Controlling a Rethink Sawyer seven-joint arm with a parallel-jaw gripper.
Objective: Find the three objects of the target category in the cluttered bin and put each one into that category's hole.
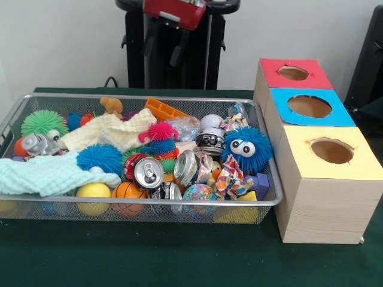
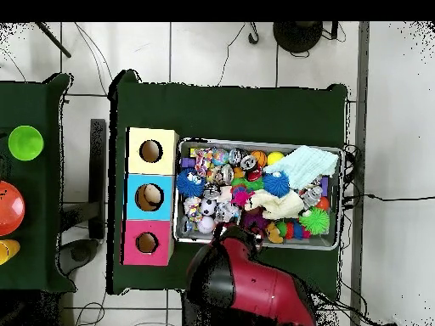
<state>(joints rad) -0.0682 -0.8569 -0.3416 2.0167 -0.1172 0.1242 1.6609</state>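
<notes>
The wire mesh bin (image 1: 149, 97) stands on the green table, packed with toys. Among them are crushed drink cans (image 1: 148, 172), a blue fuzzy ball with eyes (image 1: 246, 148), spiky balls in green (image 1: 43, 122), blue (image 1: 99, 158) and pink (image 1: 160, 131), cloths (image 1: 111, 131) and a small basketball (image 1: 128, 191). The red-topped hole (image 1: 293, 73) is the farthest on the wooden box, right of the bin. My gripper (image 1: 164, 48) hangs drawn back above the bin's far side. In the overhead view the red arm (image 2: 246, 284) covers it, beside the bin (image 2: 255, 142) and the red hole (image 2: 147, 243).
The same box has a blue-topped hole (image 1: 309, 106) and a yellow-topped hole (image 1: 332, 151). A pale mint cloth (image 1: 51, 174) drapes over the bin's near left. In the overhead view a second table holds a green bowl (image 2: 25, 142) and a red object (image 2: 8, 206).
</notes>
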